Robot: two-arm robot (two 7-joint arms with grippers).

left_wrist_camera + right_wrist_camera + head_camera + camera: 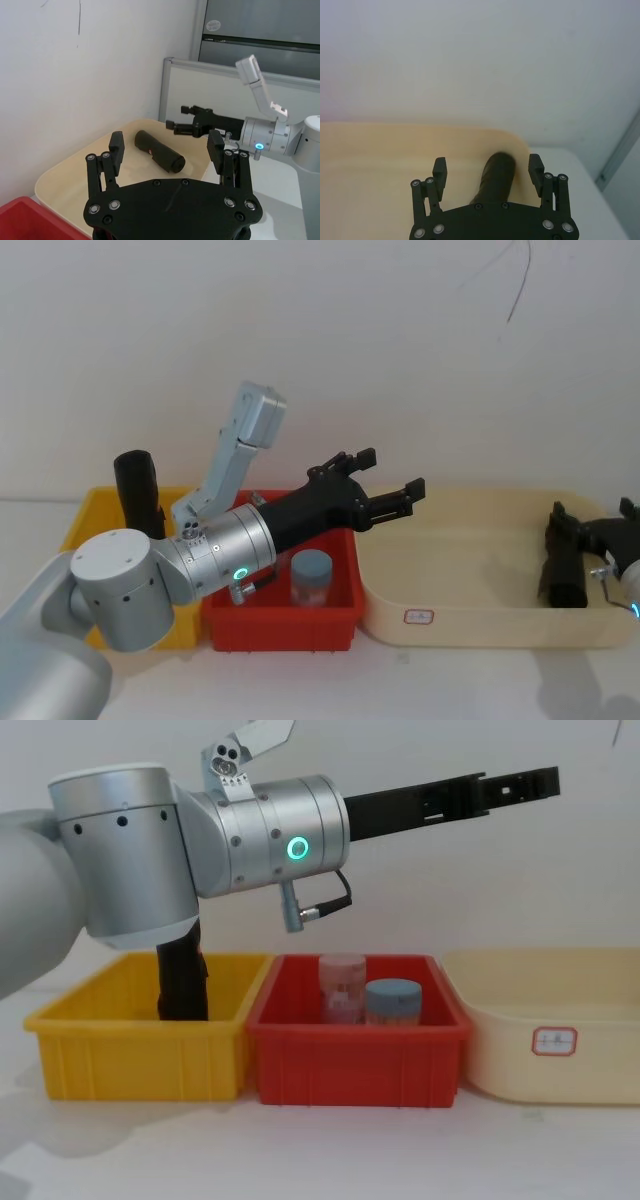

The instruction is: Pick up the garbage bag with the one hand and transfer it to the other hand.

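The left tool (390, 472) hangs released and empty above the beige tray. The right tool (487, 164), also spread, hovers over the garbage bag (159, 151) lying in the beige tray (480, 625).

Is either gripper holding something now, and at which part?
Nothing is held. Both the left gripper and right gripper are open; the garbage bag lies in the tray.

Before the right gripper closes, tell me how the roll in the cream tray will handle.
The garbage bag lies on its side in the cream tray, so a nudge would probably roll it. Its matte plastic looks grippy, though likely to give between the right gripper's open fingers.
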